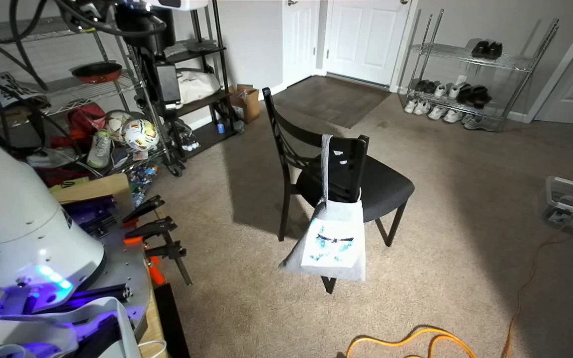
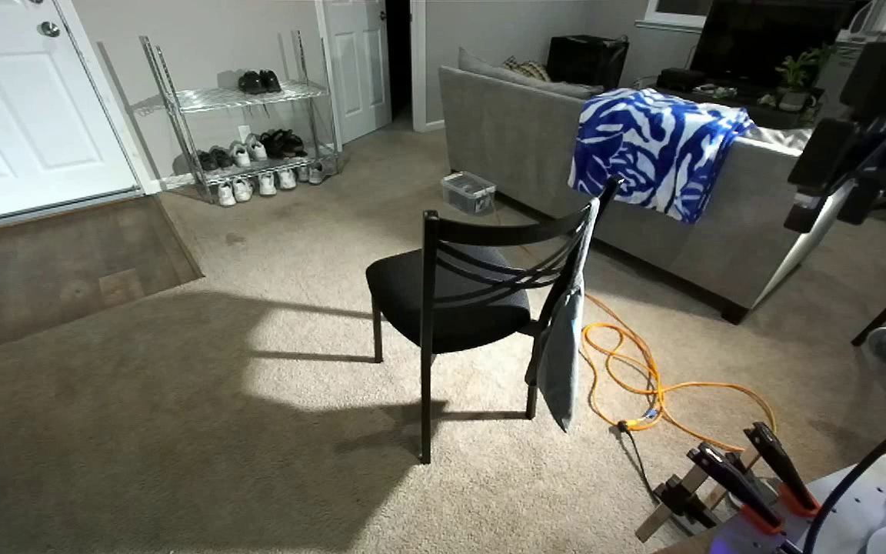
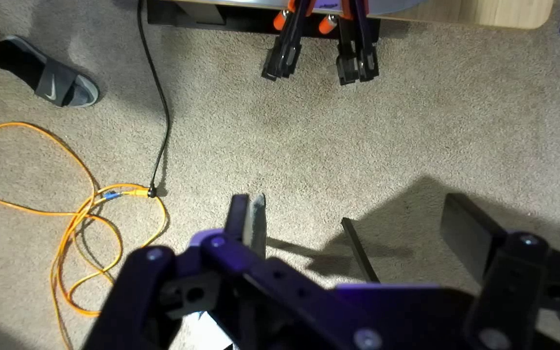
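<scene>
So the gripper (image 3: 353,221) is hanging up in the air with its jaws spread wide and nothing in its grip. It's well apart from the black chair (image 1: 385,188) in both exterior views. That chair stands upright on the beige carpet (image 1: 246,298), and it's got a gray tote bag (image 1: 334,241) hanging off its back. In an exterior view the strap (image 1: 325,166) goes over the top rail near the right-hand post, and the bag droops down on the near side, white panel (image 1: 336,259) showing a blue and black dragonfly-looking print.

Other stuff around: bar clamps (image 1: 152,228) on the edge of the table (image 1: 153,323) at near left, a wire shoe rack (image 1: 445,51) at far right, and, in an exterior view, an orange extension cord (image 2: 662,394) looped loosely right of the chair. Beyond that there's a gray sofa (image 2: 512,127) with a blue-and-white blanket (image 2: 658,150) over its back. Wrist view also catches a Nike slide (image 3: 61,82) on someone's foot, off to the left.
</scene>
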